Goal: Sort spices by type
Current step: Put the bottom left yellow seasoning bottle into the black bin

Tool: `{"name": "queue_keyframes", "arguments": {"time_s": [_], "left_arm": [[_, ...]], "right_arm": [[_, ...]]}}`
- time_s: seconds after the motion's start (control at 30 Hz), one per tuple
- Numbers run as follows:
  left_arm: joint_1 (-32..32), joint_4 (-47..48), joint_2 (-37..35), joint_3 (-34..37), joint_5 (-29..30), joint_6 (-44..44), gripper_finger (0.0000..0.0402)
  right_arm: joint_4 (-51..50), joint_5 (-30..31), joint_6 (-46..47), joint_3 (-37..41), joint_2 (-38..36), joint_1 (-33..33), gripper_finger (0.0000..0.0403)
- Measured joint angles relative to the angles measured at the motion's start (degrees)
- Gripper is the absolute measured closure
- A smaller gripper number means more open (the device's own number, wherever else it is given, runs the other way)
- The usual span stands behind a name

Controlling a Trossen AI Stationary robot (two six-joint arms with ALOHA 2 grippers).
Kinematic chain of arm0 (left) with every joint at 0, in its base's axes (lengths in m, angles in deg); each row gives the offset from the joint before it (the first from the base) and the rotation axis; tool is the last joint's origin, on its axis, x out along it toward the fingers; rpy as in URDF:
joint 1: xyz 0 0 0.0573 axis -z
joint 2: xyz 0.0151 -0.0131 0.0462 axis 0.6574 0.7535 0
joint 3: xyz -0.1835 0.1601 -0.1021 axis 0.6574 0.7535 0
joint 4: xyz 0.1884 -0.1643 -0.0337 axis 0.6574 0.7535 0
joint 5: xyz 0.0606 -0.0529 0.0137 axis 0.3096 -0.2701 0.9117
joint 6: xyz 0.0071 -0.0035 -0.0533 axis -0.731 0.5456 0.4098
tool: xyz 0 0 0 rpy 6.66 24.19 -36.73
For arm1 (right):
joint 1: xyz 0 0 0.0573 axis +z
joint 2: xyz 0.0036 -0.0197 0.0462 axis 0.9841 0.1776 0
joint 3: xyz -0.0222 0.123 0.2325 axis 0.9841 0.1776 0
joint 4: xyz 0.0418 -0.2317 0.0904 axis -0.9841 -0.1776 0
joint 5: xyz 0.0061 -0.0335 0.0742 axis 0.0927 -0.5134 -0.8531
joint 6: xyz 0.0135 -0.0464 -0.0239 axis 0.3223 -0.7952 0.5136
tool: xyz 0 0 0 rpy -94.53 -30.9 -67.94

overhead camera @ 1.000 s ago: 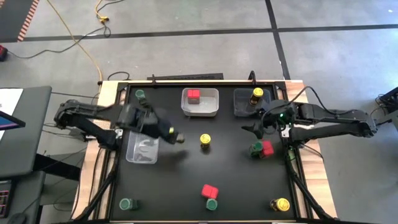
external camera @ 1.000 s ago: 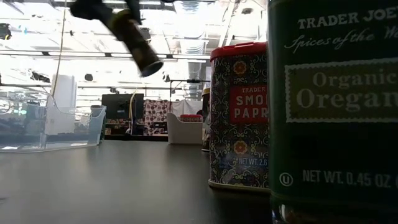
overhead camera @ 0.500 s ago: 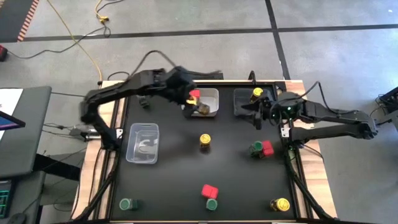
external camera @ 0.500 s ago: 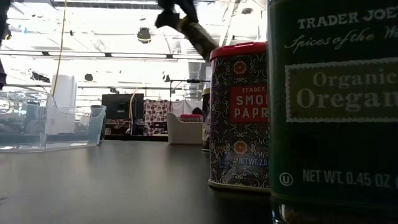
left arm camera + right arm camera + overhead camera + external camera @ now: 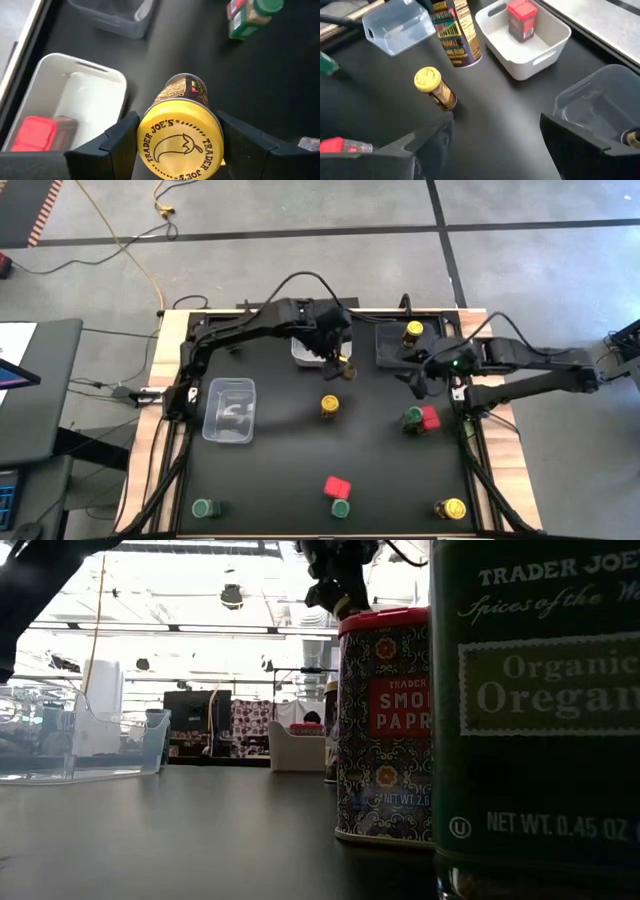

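Observation:
My left gripper point(image 5: 180, 142) is shut on a yellow-lidded spice jar point(image 5: 341, 368), in the air by the near right corner of the white tray point(image 5: 345, 352). That tray holds a red box point(image 5: 521, 19). My right gripper point(image 5: 495, 145) hovers open and touches nothing, just near of the clear tray point(image 5: 390, 345) at the far right, which holds another yellow-lidded jar point(image 5: 413, 332). A third yellow-lidded jar point(image 5: 330, 407) stands on its base mid-table. In the low view the held jar point(image 5: 343, 602) shows high above the table. My left gripper pinches the jar at its yellow lid's rim point(image 5: 145, 137) between its two fingers point(image 5: 120, 142), one on each side. The fingers slant down from above. The jar hangs below them, lid toward the wrist, slightly tilted and lifted clear of the table.
A green-lidded jar and a red box point(image 5: 420, 420) stand together at the right. Another red box point(image 5: 337, 487) and green-lidded jar point(image 5: 341, 508) are near the front edge. A green-lidded jar point(image 5: 205, 508) and a yellow-lidded jar point(image 5: 452, 508) mark the near corners. A clear tray point(image 5: 229, 410) stands at the left.
My left gripper has carried the yellow-lidded jar from beside the left clear tray toward the far edge and the right. It passed over the white tray and is now at that tray's near right corner. Its wrist has rolled, and the jar has stayed clear of the table.

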Motion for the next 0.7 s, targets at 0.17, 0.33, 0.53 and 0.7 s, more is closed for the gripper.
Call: {"name": "queue_keyframes", "arguments": {"time_s": [0.17,0.33,0.53,0.7], "left_arm": [[0.4,-2.4,0.7,0.0,0.1,3.8,0.0168],[0.4,-4.1,0.5,-0.1,0.4,6.7,0.0168],[0.6,-2.6,0.6,-0.1,0.6,7.5,0.0168],[1.1,-3.2,0.6,-0.1,0.8,9.3,0.0168]], "right_arm": [[13.9,1.0,-2.9,9.1,0.0,1.4,0.0079],[34.3,1.0,-10.8,17.8,2.9,1.5,0.0079],[41.3,1.0,-17.7,19.1,8.0,0.2,0.0079],[47.3,1.1,-17.9,19.1,11.6,-1.0,0.0079]]}}
